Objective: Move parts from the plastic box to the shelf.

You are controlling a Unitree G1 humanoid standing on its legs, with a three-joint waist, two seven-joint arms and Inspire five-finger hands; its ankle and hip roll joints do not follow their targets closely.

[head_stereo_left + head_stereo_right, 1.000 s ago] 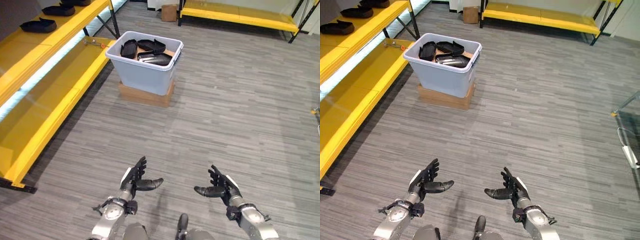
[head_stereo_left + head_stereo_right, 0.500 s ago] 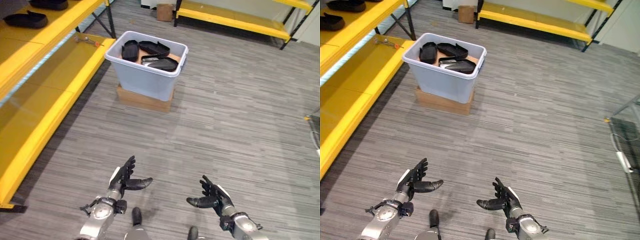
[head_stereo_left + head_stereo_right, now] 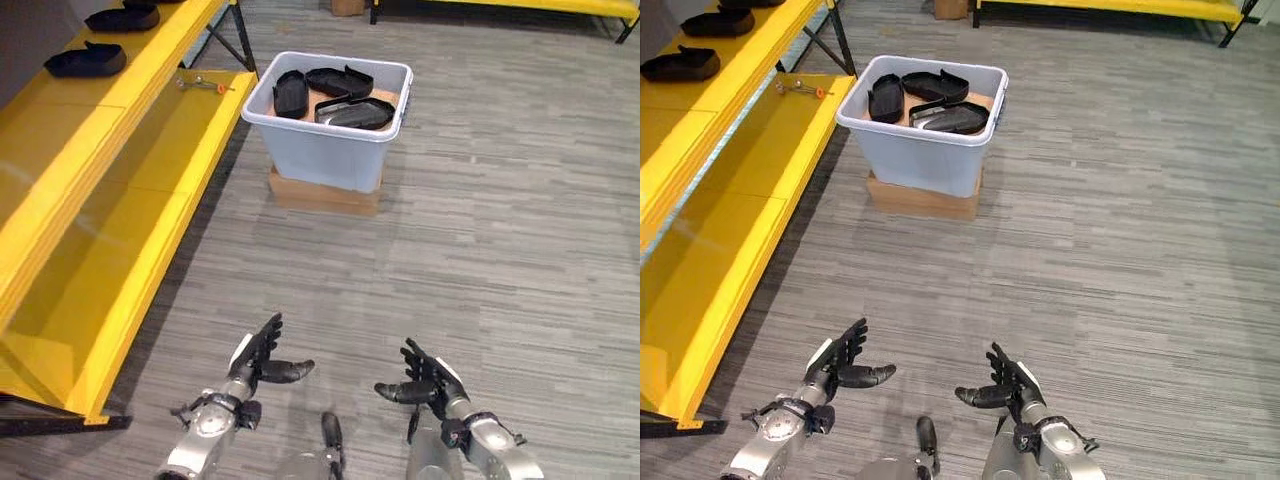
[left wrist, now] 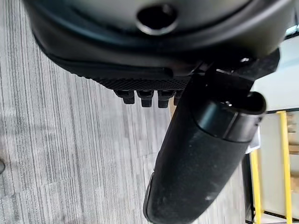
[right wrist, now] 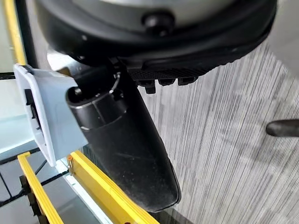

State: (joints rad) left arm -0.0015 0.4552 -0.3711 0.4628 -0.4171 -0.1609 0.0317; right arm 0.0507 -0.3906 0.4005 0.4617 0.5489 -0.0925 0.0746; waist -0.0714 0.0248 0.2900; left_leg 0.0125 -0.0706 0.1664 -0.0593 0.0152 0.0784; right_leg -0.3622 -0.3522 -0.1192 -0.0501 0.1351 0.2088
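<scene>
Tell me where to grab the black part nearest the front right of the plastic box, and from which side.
Come from above: the plastic box has an open top and tall walls. That black part lies long and shallow on the pile, so probably pinch its raised rim across the narrow width.

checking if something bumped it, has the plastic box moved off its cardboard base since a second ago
No. The plastic box sits on the cardboard base by the shelf end as before; the whole picture has shifted, so the camera moved.

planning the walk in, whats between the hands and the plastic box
Bare grey floor in the left eye view, from the open left hand and right hand up to the plastic box.
</scene>
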